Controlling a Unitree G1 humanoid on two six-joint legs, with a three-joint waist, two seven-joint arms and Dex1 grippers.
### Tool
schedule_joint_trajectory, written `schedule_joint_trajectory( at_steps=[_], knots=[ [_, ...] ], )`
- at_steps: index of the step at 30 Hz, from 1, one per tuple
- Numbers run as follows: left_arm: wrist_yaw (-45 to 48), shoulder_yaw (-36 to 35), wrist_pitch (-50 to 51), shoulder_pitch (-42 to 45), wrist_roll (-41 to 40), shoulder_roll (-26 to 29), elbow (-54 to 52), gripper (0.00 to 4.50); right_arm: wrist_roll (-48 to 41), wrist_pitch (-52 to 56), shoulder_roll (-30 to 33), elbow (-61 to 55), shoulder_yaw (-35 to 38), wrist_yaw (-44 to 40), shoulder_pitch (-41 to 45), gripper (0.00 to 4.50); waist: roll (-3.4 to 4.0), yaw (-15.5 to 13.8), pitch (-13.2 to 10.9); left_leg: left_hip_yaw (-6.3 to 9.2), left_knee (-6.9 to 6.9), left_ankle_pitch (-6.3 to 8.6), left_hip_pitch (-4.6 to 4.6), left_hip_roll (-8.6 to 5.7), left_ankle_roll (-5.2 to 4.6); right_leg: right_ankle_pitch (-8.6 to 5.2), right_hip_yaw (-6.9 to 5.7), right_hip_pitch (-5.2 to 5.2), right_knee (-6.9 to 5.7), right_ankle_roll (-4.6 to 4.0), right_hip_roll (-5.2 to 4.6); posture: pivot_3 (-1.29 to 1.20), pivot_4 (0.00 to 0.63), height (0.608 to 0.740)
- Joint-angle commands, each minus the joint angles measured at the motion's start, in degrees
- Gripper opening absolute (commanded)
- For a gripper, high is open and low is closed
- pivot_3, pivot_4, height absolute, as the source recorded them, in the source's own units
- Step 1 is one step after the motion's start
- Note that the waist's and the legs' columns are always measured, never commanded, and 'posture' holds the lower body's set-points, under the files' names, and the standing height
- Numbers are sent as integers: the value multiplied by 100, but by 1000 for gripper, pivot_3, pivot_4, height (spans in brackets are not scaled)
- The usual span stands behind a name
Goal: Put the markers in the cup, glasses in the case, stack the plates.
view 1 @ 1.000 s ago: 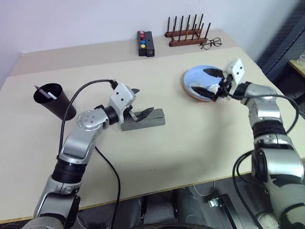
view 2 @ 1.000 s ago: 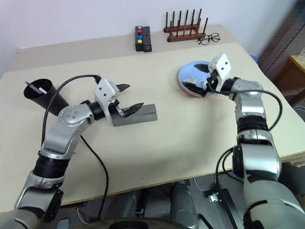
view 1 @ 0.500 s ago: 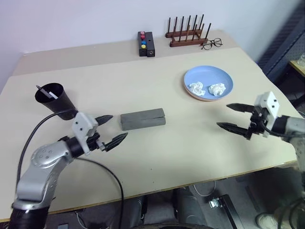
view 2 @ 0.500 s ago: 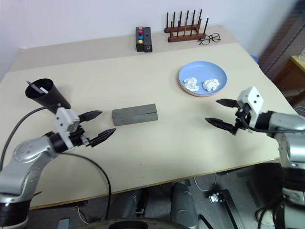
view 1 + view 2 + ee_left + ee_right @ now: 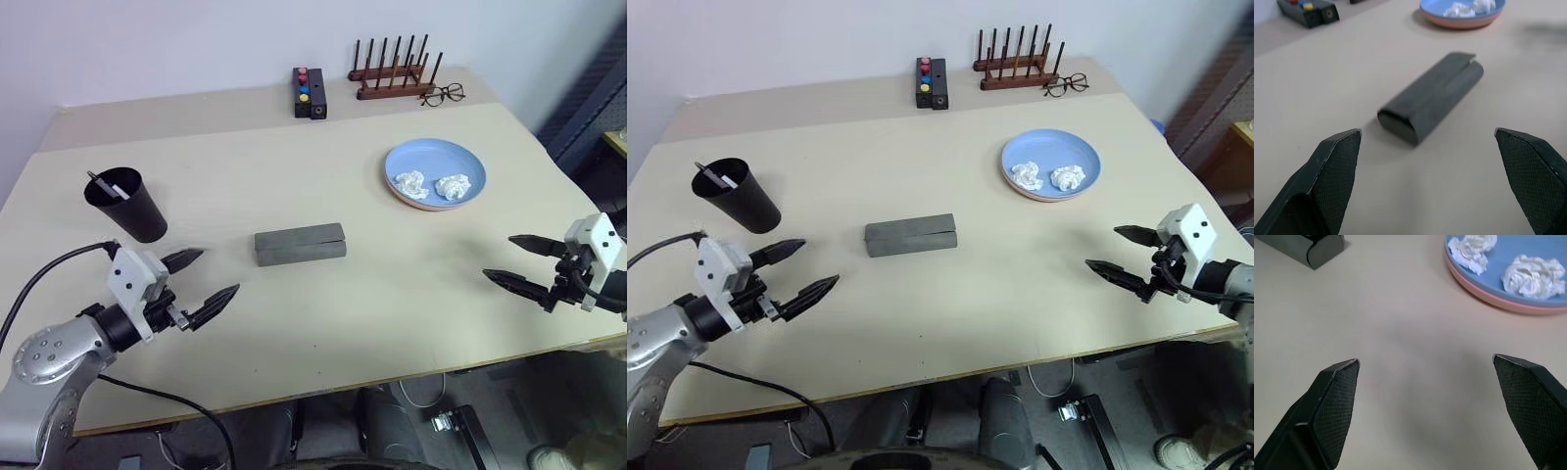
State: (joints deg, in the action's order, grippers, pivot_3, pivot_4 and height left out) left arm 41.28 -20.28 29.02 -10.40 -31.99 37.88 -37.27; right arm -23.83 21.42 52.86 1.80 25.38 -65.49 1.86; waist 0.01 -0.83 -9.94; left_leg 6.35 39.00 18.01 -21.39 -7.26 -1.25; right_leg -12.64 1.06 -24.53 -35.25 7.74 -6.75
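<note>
The cup (image 5: 127,204) is seen just beyond the left gripper (image 5: 201,277), slightly to its outer side, with a marker (image 5: 103,185) leaning inside against the rim. The left gripper is held low over the table (image 5: 294,166), its two fingers spread wide and nothing between them. Ahead of it and toward its inner side lies the case (image 5: 300,244), lid shut, its long axis running across the table, so that one short end is turned toward the left fingertips; the case is judged to be nearer to this hand than to the other.

Farther along, the blue plate (image 5: 435,172) is found stacked on the pink plate (image 5: 1488,297), whose rim shows beneath it, with two crumpled white paper wads (image 5: 431,184) lying in it. This stack lies ahead of the right gripper (image 5: 519,262) and toward its inner side, well apart from it. The right gripper is likewise held widely spread and empty, pointed inward and slightly down near the table's near edge.

All three parts of the task appear to be done; little seems left to either hand.
</note>
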Motion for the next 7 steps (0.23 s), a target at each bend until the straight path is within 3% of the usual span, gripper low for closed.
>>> schedule_joint_trajectory(
  at_steps=[1, 7],
  knots=[
    [-116, 31, 234, 80, -206, 115, -292, 4500, -63, -250, 174, 132, 174, -164, -25, 4449, 1, 6, 0, -1, 0, -6, 1, 0, 11, 0, 0, 0, 0, 0, 0, 0, 150, 740],
    [-351, -94, 668, 253, -522, 294, -528, 4500, -294, -55, 61, -231, 316, -14, -269, 4449, 2, 5, -1, 0, -3, -9, 0, 7, 23, 0, 1, -3, 0, 1, 0, 0, 150, 740]
  ],
)
